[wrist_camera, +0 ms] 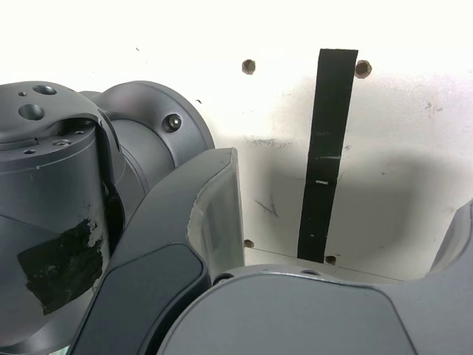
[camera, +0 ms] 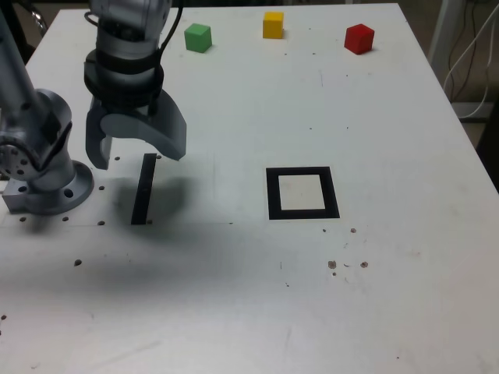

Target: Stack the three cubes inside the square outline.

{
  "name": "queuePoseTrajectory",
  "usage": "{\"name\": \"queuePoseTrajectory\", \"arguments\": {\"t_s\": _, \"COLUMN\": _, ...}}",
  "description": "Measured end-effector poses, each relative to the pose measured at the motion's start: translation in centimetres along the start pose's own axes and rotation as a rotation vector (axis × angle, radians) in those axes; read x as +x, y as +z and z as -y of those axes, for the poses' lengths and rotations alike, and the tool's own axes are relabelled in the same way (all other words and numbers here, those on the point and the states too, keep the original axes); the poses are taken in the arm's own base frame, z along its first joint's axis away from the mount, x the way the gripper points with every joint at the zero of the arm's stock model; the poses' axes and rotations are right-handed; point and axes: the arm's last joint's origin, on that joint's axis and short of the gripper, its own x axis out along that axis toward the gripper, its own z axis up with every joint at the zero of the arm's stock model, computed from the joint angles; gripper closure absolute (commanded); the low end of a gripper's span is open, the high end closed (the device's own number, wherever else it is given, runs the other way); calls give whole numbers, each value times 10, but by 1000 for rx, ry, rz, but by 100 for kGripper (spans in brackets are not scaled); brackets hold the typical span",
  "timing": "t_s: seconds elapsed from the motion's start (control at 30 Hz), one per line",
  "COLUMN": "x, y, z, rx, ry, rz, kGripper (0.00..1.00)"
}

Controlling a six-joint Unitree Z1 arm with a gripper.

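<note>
Nothing stacked yet: our gripper hangs with jaws spread, empty, while the three cubes sit along the table's far edge, the square outline bare.

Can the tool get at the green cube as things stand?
Probably yes. The tool hangs open and empty over the black strip, and the green cube stands alone on bare table, apart from the yellow cube.
</note>
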Motion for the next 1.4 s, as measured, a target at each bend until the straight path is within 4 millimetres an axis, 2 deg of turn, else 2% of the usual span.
{"name": "queuePoseTrajectory", "arguments": {"t_s": 0.53, "x": -7, "y": 5, "z": -2, "rx": 79, "ry": -5, "rz": -48, "kGripper": 0}}
{"name": "queuePoseTrajectory", "arguments": {"t_s": 0.83, "x": -52, "y": 35, "z": -31, "rx": 141, "ry": 33, "rz": 45, "kGripper": 1}}
{"name": "queuePoseTrajectory", "arguments": {"t_s": 1.03, "x": -79, "y": 67, "z": -49, "rx": 264, "ry": 73, "rz": 63, "kGripper": 1}}
{"name": "queuePoseTrajectory", "arguments": {"t_s": 1.13, "x": -97, "y": 75, "z": -57, "rx": 306, "ry": 105, "rz": 95, "kGripper": 1}}
{"name": "queuePoseTrajectory", "arguments": {"t_s": 1.27, "x": -111, "y": 95, "z": -68, "rx": 391, "ry": 143, "rz": 72, "kGripper": 1}}
{"name": "queuePoseTrajectory", "arguments": {"t_s": 1.4, "x": -130, "y": 106, "z": -86, "rx": 428, "ry": 177, "rz": 110, "kGripper": 1}}
